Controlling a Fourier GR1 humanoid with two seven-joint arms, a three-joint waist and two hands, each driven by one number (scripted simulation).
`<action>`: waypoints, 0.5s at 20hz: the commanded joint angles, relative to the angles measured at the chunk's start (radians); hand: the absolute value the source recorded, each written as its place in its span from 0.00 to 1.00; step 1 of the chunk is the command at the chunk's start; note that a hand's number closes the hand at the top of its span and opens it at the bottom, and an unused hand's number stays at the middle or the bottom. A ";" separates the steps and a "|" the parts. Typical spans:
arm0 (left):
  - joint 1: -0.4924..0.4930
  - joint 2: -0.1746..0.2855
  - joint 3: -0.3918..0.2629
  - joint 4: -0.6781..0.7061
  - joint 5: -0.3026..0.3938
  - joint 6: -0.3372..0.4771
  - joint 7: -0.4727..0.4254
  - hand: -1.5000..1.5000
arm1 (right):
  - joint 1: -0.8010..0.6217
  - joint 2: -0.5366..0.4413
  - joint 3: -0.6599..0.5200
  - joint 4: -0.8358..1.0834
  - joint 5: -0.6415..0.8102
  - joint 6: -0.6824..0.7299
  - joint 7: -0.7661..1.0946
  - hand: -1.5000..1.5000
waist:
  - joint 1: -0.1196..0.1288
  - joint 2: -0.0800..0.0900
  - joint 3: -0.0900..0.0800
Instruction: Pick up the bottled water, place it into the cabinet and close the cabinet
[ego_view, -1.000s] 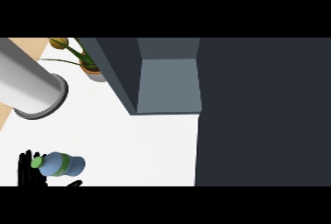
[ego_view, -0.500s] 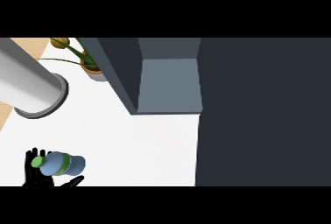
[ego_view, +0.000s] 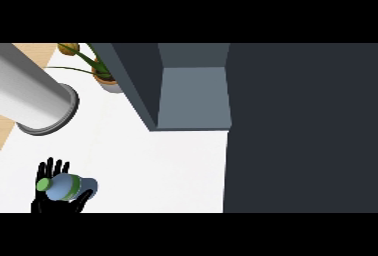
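While the bottled water (ego_view: 68, 187) is being shown at the view's lower left, against the white counter (ego_view: 162, 165), the left hand is being held open around it — the black fingers (ego_view: 53, 169) are being held out straight beyond it and the thumb to one side. The pale blue bottle is being seen tilted, with its green cap (ego_view: 45, 184) pointing left; any writing on it is too small to be read, and whether it is touching the counter cannot be told. The cabinet (ego_view: 192, 97) is standing open, well apart from the bottle, up and to the right, its grey-blue inside being exposed beside a broad dark panel (ego_view: 303, 125). A potted plant (ego_view: 105, 80) and a large grey cylinder (ego_view: 37, 100) are being seen at the upper left.
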 joint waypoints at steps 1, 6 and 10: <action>-0.014 0.002 0.003 0.036 0.012 -0.042 -0.028 1.00 | 0.049 -0.017 -0.077 -0.135 -0.129 0.032 0.026 0.00 | -0.001 -0.001 0.000; -0.077 0.002 0.012 0.085 0.020 -0.041 -0.055 1.00 | 0.004 -0.008 -0.055 -0.126 -0.112 0.018 0.052 0.00 | 0.002 0.001 0.000; -0.040 -0.008 -0.003 0.071 0.022 -0.076 -0.062 1.00 | 0.011 -0.024 -0.085 -0.140 -0.169 0.018 0.063 0.00 | 0.008 0.001 0.001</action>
